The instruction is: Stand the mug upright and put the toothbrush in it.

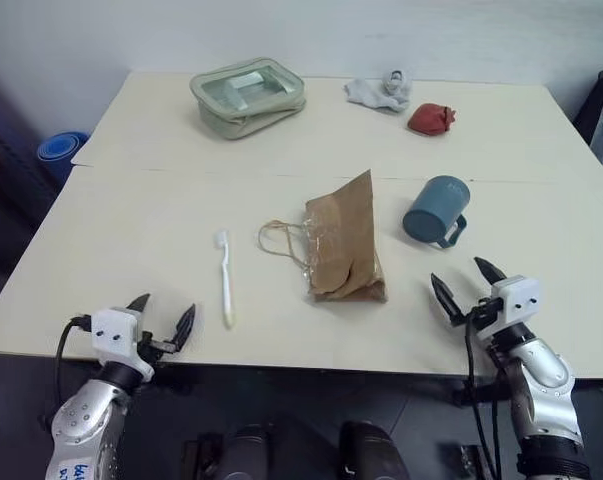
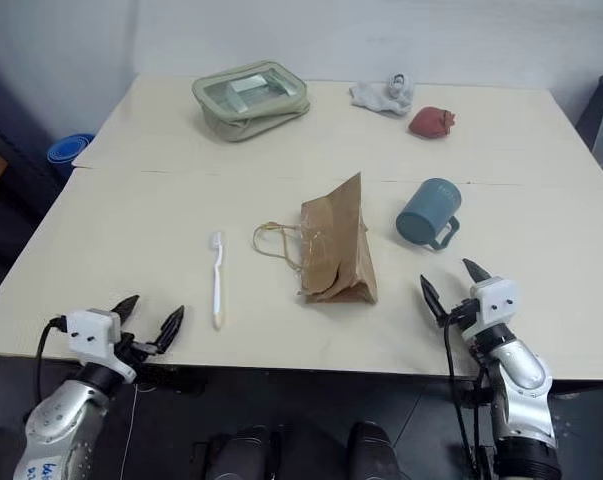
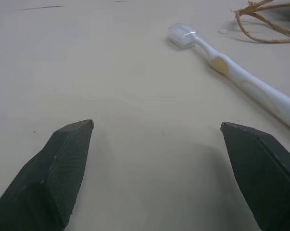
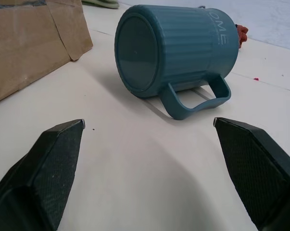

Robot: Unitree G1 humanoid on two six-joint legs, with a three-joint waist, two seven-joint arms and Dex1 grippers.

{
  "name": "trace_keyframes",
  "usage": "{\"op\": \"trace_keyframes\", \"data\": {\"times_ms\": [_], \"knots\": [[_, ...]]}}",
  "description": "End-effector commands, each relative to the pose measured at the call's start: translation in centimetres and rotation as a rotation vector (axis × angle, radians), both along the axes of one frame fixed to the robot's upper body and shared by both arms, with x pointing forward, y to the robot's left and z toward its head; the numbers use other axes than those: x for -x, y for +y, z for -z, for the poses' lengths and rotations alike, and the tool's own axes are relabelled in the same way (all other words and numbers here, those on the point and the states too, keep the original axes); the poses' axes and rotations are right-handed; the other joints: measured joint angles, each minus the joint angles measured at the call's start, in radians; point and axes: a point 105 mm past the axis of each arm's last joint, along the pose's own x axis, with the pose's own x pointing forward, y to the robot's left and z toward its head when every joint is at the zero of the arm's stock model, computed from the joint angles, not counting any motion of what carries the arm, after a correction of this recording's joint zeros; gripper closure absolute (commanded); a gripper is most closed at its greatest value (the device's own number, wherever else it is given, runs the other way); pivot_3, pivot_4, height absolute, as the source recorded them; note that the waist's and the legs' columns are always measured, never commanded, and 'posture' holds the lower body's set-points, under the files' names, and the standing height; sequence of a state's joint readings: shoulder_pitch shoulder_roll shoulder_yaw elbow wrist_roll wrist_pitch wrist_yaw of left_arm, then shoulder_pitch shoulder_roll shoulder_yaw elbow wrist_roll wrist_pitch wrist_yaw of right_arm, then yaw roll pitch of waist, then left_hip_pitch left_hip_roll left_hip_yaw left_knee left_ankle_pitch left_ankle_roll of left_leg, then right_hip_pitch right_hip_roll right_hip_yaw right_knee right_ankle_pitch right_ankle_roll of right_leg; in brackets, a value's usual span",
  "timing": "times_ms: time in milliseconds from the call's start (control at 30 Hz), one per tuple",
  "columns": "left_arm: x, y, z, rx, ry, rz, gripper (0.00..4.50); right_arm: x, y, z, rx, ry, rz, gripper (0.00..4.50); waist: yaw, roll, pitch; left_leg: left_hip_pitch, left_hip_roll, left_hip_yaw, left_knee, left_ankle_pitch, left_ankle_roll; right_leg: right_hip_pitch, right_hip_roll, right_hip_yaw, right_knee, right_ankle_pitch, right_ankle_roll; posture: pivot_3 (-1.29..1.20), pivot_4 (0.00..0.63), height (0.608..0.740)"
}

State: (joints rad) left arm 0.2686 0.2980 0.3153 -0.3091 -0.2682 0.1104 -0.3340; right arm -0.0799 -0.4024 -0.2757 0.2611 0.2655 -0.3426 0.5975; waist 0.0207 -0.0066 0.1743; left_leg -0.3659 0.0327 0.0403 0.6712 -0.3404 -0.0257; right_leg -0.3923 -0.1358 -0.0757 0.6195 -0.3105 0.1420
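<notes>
Mug (image 1: 434, 211) lies toppled just beyond open right hand (image 1: 468, 281); toothbrush (image 1: 224, 277) beside open left hand (image 1: 162, 315).

Silver arms, white wrist blocks, black cables, black-fingered left tool (image 1: 163, 315)

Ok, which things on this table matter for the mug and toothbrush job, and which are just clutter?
Job: slate-blue ribbed mug lying on its side; slim white plastic toothbrush.

Clutter: brown paper bag, clear green-edged pouch, crumpled grey cloth, small red pouch.
</notes>
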Motion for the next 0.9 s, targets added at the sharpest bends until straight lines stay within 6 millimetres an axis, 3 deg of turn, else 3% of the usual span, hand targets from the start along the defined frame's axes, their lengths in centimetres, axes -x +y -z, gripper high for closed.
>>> {"op": "trace_keyframes", "data": {"times_ms": [33,167,267,367,500,600,767,900], "knots": [[-0.3,-0.6,-2.1,-0.014,-0.074,0.054,0.0,0.2,0.1,-0.4,0.009,-0.018,-0.003,0.02,0.0,0.0,0.0,0.0,0.0,0.0,0.0,0.0,0.0,0.0,0.0,0.0,0.0,0.0,0.0,0.0,0.15,0.74],[-0.1,-1.3,-3.5,0.002,-0.144,0.147,0.0,0.8,0.1,-2.6,0.042,-0.035,-0.077,0.02,0.0,0.001,0.0,-0.001,0.0,0.0,0.001,-0.001,0.001,0.0,0.0,0.0,0.0,0.0,0.0,0.0,0.15,0.74],[1.6,-3.0,-3.7,-0.031,-0.085,0.448,0.0,2.4,1.6,-6.6,-0.073,0.097,-0.293,0.02,0.001,0.001,0.001,-0.002,0.0,0.0,0.003,-0.002,0.002,0.0,0.0,0.0,0.0,0.0,0.0,0.0,0.15,0.74],[2.6,-3.5,-4.6,-0.011,-0.024,0.66,0.0,3.8,3.3,-10.9,-0.129,0.262,-0.463,0.02,0.0,0.007,0.003,-0.003,0.001,0.001,0.005,-0.003,0.003,-0.001,0.0,0.0,0.0,0.0,-0.001,0.0,0.15,0.74],[2.4,-4.1,-5.7,-0.047,0.004,0.827,0.0,2.9,5.5,-14.3,-0.14,0.439,-0.545,0.02,-0.001,0.007,0.003,-0.003,0.003,0.001,0.009,-0.004,0.003,0.001,0.002,0.0,-0.001,-0.002,-0.004,0.0,0.15,0.74],[1.8,-4.7,-6.3,-0.061,-0.017,0.885,0.0,2.0,7.4,-14.2,-0.082,0.57,-0.555,0.02,0.0,0.007,0.002,-0.004,0.004,0.001,0.009,-0.006,0.003,0.0,0.002,0.0,-0.001,-0.002,-0.005,0.0,0.15,0.74],[0.9,-6.2,-6.5,-0.084,-0.048,0.927,0.0,-2.8,9.1,-13.0,-0.035,0.67,-0.354,0.02,-0.001,0.006,0.002,-0.006,0.003,0.002,0.011,-0.008,0.004,-0.003,0.002,0.0,0.001,-0.001,-0.002,0.0,0.15,0.74],[1.4,-7.1,-6.1,-0.079,-0.056,0.927,0.0,-4.1,11.3,-12.1,-0.031,0.716,-0.359,0.02,-0.003,0.006,0.002,-0.007,0.003,0.004,0.01,-0.008,0.004,-0.005,0.001,0.0,0.001,-0.001,-0.001,0.0,0.15,0.74]]}}
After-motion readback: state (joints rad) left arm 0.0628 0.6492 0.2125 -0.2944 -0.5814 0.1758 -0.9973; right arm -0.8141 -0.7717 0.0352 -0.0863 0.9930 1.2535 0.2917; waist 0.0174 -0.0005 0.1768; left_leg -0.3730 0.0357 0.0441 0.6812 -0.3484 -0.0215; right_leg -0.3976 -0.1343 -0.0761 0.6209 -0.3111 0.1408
